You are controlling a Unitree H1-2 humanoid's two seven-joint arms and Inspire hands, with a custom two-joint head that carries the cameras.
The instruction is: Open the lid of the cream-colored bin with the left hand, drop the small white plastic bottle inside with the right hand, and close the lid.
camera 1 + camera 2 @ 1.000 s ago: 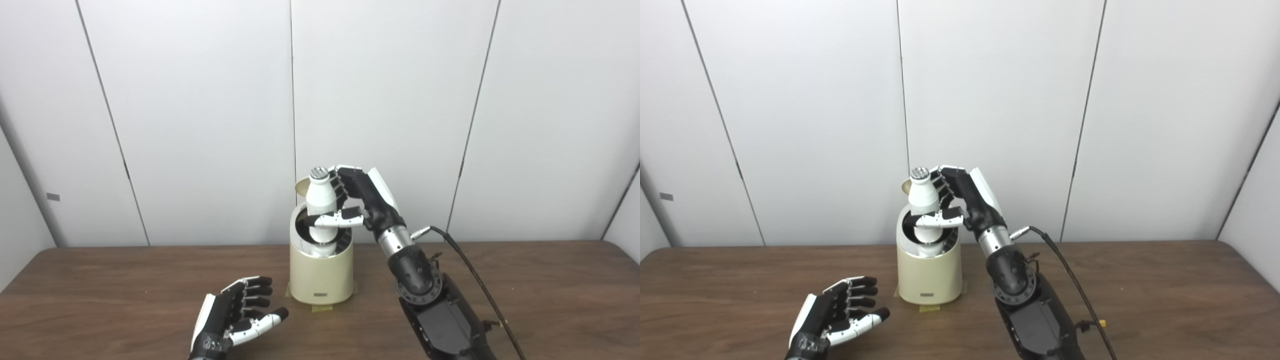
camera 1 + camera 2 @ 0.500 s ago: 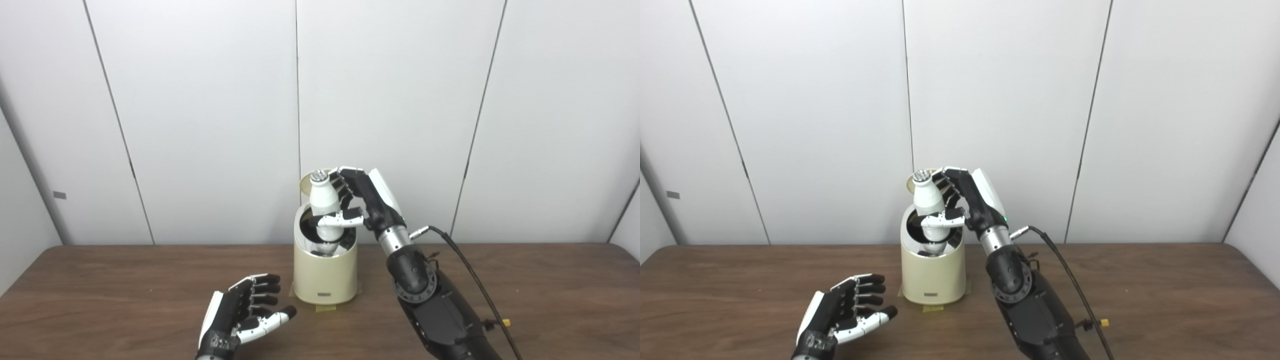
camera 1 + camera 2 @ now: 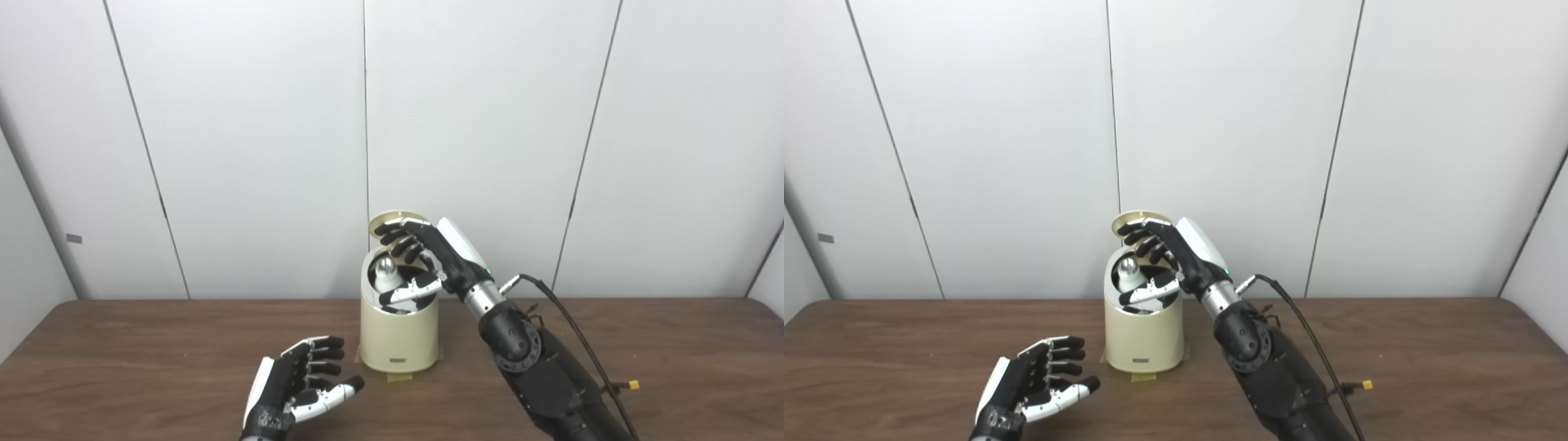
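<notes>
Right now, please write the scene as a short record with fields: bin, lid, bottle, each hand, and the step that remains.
bin: cream-colored bin, standing on the table
lid: lid raised behind the opening
bottle: white bottle inside the bin, top showing
right hand: right hand over the opening, fingers spread, holding nothing
left hand: left hand open, low over the table, left of the bin, apart from it
remaining step: close the lid

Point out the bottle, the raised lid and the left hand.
bottle (image 3: pixel 386 269): left eye view, on its silvery cap inside the bin.
lid (image 3: pixel 392 218): left eye view, on its raised cream edge.
left hand (image 3: pixel 1035 389): right eye view, on the open palm.
</notes>
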